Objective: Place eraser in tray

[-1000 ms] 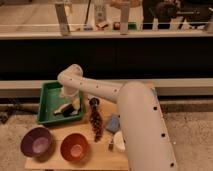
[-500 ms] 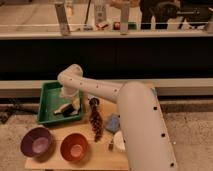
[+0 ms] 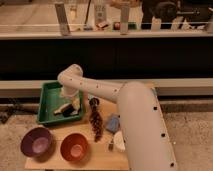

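Note:
The green tray (image 3: 48, 101) sits at the back left of the small wooden table. My white arm reaches from the lower right across the table to it. The gripper (image 3: 71, 104) hangs low over the tray's right half, inside the rim. The eraser (image 3: 63, 110), a small dark block with a pale part, lies in the tray right at the gripper's tip. Whether the gripper touches it cannot be told.
A purple bowl (image 3: 36, 142) and an orange bowl (image 3: 75, 147) stand at the table's front left. A brown bumpy elongated object (image 3: 96, 123), a blue-grey lump (image 3: 113, 123) and a white cup (image 3: 119, 142) lie beside my arm. A dark wall is behind.

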